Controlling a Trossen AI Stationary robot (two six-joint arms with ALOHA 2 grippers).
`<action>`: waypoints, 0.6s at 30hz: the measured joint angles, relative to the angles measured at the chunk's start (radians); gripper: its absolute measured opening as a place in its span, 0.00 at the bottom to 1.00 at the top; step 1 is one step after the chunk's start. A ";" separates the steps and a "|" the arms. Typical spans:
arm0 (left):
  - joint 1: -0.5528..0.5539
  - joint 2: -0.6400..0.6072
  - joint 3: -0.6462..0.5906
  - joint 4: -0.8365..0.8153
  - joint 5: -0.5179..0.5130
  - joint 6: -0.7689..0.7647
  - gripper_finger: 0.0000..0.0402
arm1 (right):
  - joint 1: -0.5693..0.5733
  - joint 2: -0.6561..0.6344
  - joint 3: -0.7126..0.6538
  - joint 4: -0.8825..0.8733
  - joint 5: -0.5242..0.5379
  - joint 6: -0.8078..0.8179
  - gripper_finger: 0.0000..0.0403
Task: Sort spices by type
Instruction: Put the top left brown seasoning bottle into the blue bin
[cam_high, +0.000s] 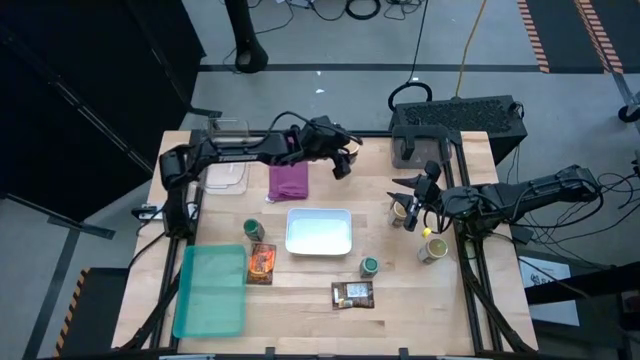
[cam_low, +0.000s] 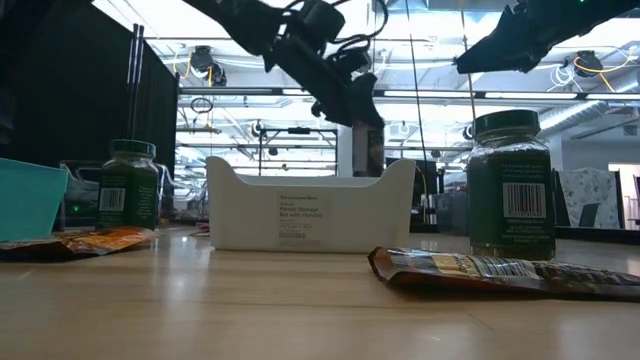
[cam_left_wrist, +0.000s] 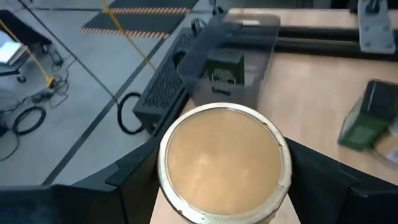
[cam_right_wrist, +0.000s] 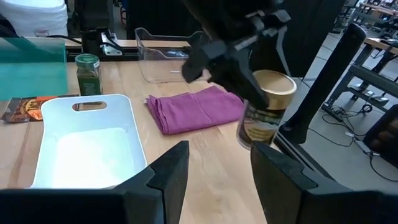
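Note:
My left gripper (cam_high: 342, 162) is shut on a tan-lidded jar (cam_left_wrist: 224, 158) beyond the purple cloth (cam_high: 289, 181), at the far middle of the table. The jar also shows in the right wrist view (cam_right_wrist: 266, 112). My right gripper (cam_right_wrist: 214, 180) is open and empty, raised at the table's right. Two more tan-lidded jars (cam_high: 399, 210) (cam_high: 433, 250) stand near it. Two green-lidded jars (cam_high: 254, 229) (cam_high: 369, 265) stand beside the white tray (cam_high: 345, 245). The orange packet (cam_high: 261, 263) and the dark brown packet (cam_high: 352, 293) lie flat near the front. My left gripper pinches the jar's round side (cam_right_wrist: 256, 127), just under the lid, between its two fingers (cam_left_wrist: 134, 180). The fingers come slanting down from above, from the table's left. The jar hangs nearly upright, lid up; its base is well clear of the table.
A teal tray (cam_high: 210, 290) lies at the front left and a clear container (cam_high: 228, 165) at the far left. A black box (cam_high: 455, 125) stands at the far right edge. Bare wood lies between the white tray and the front edge.

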 joint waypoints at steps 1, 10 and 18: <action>-0.010 -0.007 0.000 -0.001 -0.003 0.008 0.71 | 0.000 0.000 0.000 0.000 0.000 0.005 0.38; -0.131 -0.069 0.000 -0.135 -0.087 0.008 0.71 | 0.000 0.000 0.000 -0.001 -0.010 0.032 0.38; -0.301 -0.147 0.000 -0.306 -0.239 -0.091 0.71 | 0.000 0.000 0.000 -0.041 -0.014 0.071 0.38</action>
